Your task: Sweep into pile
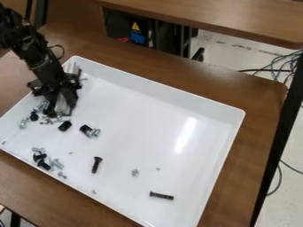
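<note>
The black gripper [61, 103] hangs low over the left part of the white tray [127, 106], shut on a grey, flat-looking tool [63, 105] that is partly hidden by the fingers. Silver and black screws [41, 116] lie close by its lower end. Just right of them are a short black piece [65, 126] and a black-and-silver bolt [90, 131]. Another loose cluster of screws [42, 161] lies near the lower left wall. A black bolt [96, 164], a small silver nut [135, 172] and a dark threaded piece [161, 195] are spread apart toward the tray's front.
Raised walls run around the tray, which stands on a brown wooden table [254, 133]. A second wooden surface [219, 20] is behind it. Cables [284, 66] lie on the floor at the right.
</note>
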Controlling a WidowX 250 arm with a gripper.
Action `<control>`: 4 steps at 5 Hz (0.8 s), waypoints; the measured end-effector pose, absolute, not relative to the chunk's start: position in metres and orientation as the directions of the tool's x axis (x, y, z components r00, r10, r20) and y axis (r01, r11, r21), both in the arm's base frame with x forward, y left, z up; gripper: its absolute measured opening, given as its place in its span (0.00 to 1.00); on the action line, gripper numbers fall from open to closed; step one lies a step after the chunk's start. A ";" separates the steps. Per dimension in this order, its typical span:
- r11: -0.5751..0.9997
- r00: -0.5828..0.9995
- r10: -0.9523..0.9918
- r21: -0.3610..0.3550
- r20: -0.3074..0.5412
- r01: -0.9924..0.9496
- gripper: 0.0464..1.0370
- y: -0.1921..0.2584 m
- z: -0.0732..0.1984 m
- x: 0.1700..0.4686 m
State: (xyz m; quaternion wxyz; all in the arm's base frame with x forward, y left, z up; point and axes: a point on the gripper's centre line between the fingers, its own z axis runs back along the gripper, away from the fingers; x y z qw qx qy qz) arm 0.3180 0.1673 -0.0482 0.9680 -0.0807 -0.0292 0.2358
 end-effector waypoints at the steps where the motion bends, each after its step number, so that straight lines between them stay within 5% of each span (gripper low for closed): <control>1: 0.914 0.926 0.378 -0.161 0.003 -0.373 0.32 0.136 -0.043 0.316; 4: 0.995 0.981 0.098 -0.045 0.166 -0.091 0.32 0.014 0.023 0.343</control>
